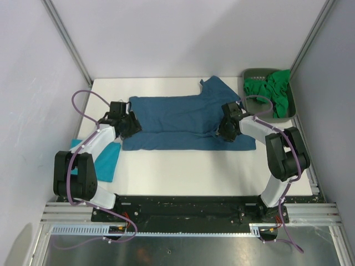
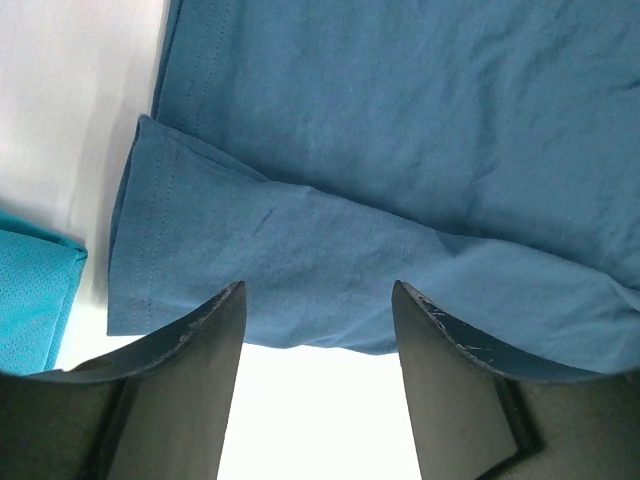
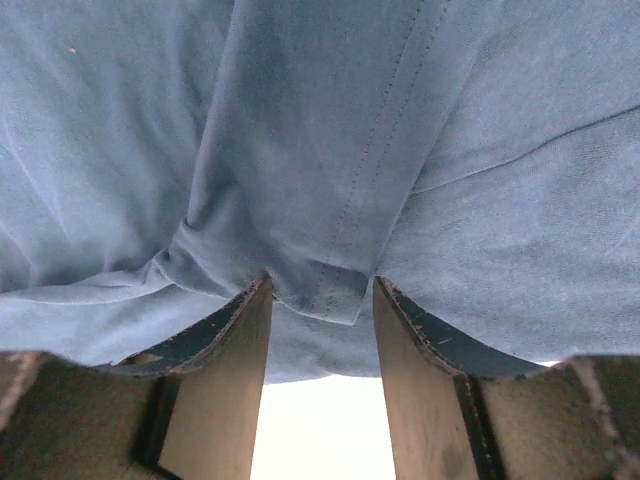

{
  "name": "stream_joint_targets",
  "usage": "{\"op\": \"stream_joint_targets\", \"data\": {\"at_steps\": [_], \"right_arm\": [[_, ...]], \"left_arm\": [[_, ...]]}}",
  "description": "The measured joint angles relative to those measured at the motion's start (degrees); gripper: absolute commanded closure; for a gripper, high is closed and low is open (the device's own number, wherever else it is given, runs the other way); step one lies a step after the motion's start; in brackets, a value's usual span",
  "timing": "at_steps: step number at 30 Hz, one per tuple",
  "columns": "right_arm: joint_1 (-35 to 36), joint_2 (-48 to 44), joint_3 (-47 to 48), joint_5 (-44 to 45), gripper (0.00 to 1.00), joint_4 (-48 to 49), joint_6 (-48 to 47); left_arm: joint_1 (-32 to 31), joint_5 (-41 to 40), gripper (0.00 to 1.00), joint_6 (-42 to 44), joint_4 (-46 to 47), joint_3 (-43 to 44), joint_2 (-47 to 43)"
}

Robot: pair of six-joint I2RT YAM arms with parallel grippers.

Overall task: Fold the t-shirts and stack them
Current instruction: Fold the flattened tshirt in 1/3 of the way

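Now, shirt (image 1: 177, 119): blue, lying across the table's (image 1: 183, 172) far half, seemingly being folded lengthwise.
Left gripper (image 2: 318, 300): hovering wide-jawed over the shirt's left hem.
Right gripper (image 3: 320, 290): straddling a fold; grip unclear.
Next: probably calling for pinching both ends evenly.

**Right wrist: blue cloth fills your view**
The steel-blue t-shirt (image 3: 330, 120) covers nearly your whole frame, creased and lying beneath both fingers (image 3: 225, 380) of the right end effector (image 3: 320, 290). A stitched hem (image 3: 335, 290) dips between the fingertips. The jaws stand apart, and through the gap between them you see a strip of white counter (image 3: 320, 430).
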Motion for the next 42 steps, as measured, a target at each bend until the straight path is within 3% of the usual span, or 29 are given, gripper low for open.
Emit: {"op": "stream_joint_targets", "data": {"at_steps": [5,8,11,15,18,29,39,42], "right_arm": [[0.24,0.07,-0.09,0.5,0.5,0.02,0.31],[0.42,0.22,-0.09,0.61,0.56,0.2,0.46],[0.7,0.63,-0.09,0.68,0.68,0.66,0.66],[0.9,0.94,-0.11,0.68,0.95,1.18,0.85],[1.01,1.27,-0.04,0.72,0.99,1.49,0.85],[2.6,7.89,11.98,3.06,0.97,-0.98,-3.04],[4.98,21.09,30.58,7.65,0.78,-6.54,-11.02],[5.64,23.02,33.2,8.61,0.65,-7.37,-13.11]], "left_arm": [[0.0,0.17,0.35,0.0,0.04,-0.04,0.0],[0.0,0.35,0.35,0.0,0.13,-0.04,0.0],[0.0,0.59,0.35,0.0,0.26,-0.04,0.0],[0.0,0.72,0.36,0.0,0.26,-0.11,0.0],[0.0,0.92,0.36,0.0,0.26,-0.22,0.0],[0.0,0.98,0.36,0.0,0.26,-0.31,0.0],[0.0,1.01,0.36,0.11,0.26,-0.31,0.0],[0.0,1.01,0.36,0.33,0.26,-0.31,0.0]]}}
